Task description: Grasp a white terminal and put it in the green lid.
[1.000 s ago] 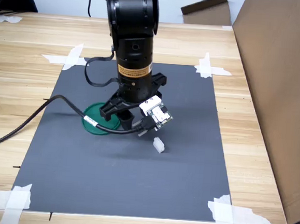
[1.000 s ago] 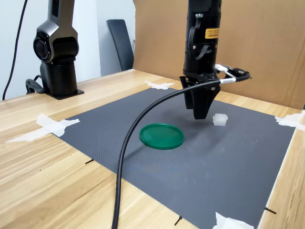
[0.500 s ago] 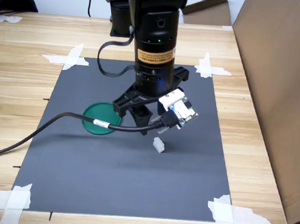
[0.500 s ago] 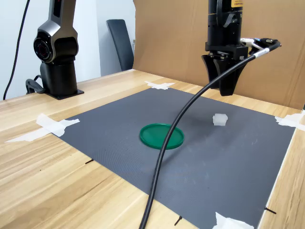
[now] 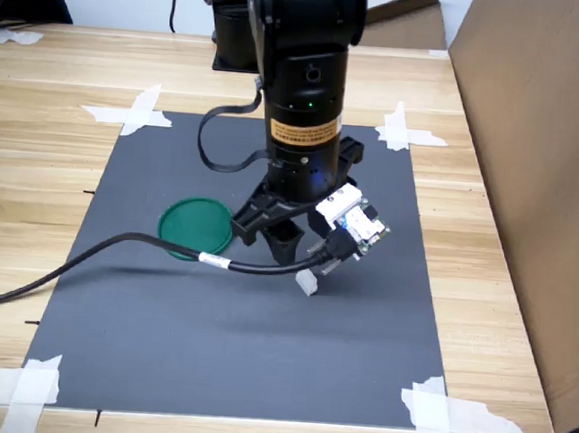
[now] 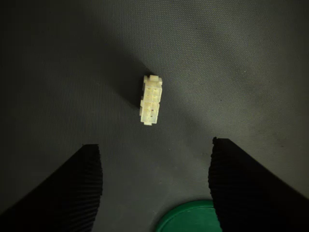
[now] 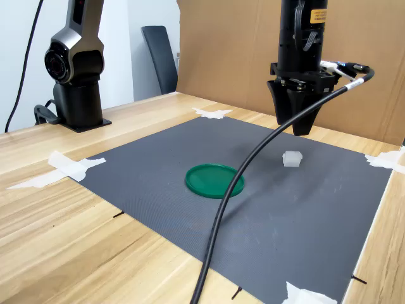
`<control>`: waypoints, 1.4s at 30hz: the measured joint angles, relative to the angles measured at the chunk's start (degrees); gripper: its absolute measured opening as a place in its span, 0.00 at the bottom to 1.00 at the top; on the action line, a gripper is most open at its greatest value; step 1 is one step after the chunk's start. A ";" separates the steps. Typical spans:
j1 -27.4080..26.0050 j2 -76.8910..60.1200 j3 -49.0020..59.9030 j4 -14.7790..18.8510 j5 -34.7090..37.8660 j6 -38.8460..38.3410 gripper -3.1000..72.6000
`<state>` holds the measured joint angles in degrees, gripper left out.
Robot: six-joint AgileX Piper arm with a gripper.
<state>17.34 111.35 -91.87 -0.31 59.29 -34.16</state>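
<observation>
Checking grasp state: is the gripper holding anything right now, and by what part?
Nothing held. The gripper is open above the mat; the white terminal lies untouched.

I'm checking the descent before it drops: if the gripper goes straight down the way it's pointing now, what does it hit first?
Probably the bare grey mat. In the wrist view the open gripper points down with the white terminal just ahead of its fingertips, not squarely between them, though depth is hard to judge. The green lid lies off to the side.

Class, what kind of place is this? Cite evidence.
Probably a robotics lab bench: a wooden table with a taped-down grey mat, a robot arm and a cardboard screen behind.
</observation>
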 joint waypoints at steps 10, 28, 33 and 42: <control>0.00 2.54 -0.05 0.31 -0.73 6.23 0.76; 0.00 6.70 -0.05 0.31 -3.28 5.67 0.76; 0.00 7.40 -0.05 0.31 -4.13 4.80 0.76; 0.00 8.45 -0.05 0.31 -4.39 4.67 0.76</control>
<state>17.34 119.80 -91.92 0.00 54.90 -29.49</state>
